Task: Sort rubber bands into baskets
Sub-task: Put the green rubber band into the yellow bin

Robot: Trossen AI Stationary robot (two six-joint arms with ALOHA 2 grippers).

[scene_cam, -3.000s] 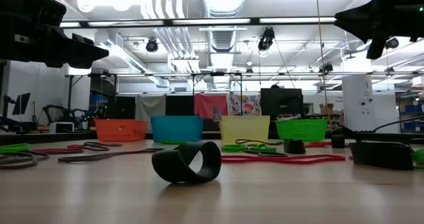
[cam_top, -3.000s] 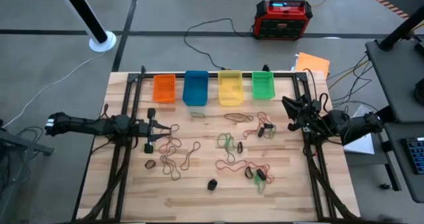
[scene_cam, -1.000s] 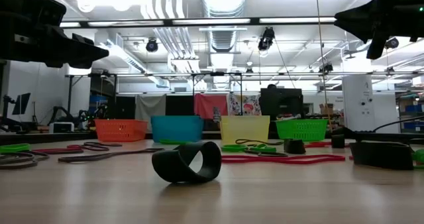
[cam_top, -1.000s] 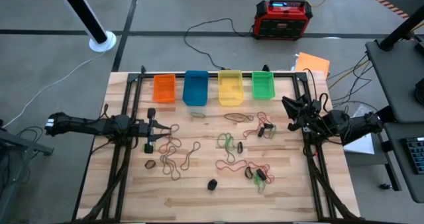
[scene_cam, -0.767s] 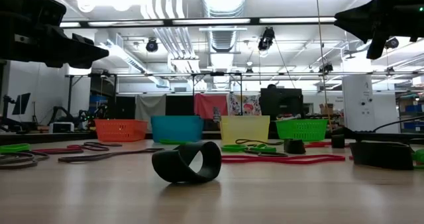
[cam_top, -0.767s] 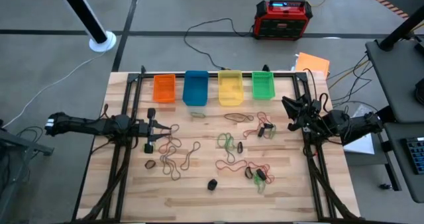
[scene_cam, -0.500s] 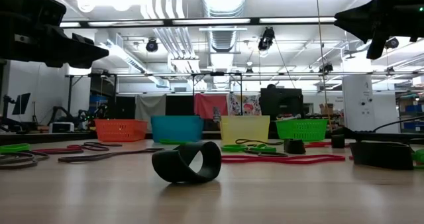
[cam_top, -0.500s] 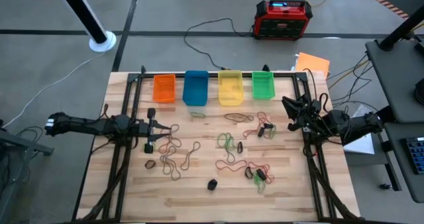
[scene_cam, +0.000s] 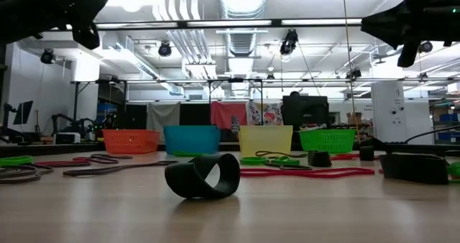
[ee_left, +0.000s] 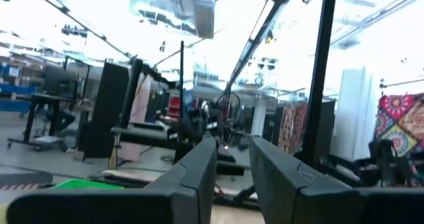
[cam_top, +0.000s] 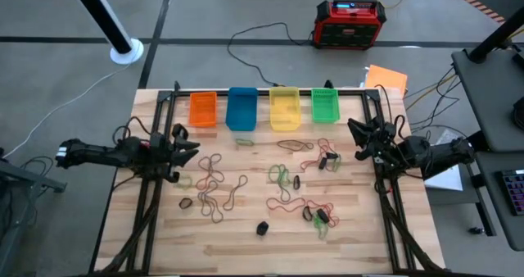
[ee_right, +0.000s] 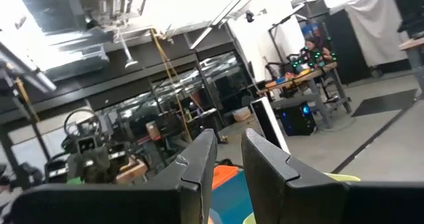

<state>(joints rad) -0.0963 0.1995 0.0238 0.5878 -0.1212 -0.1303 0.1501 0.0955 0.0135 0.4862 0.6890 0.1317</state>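
We see our left hand (cam_top: 187, 148) has just lifted and swung toward the orange basket (cam_top: 202, 110), fingers slightly parted, grasping nothing; right hand (cam_top: 358, 139) likewise empty. Rubber bands (cam_top: 282, 179) remain scattered on the desk (cam_top: 246, 236), sorting barely begun

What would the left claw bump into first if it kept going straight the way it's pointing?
Probably nothing soon. The left gripper points toward the right arm and sits raised above the table, so it would likely pass over the rubber bands. The right gripper lies far across; height is hard to judge.
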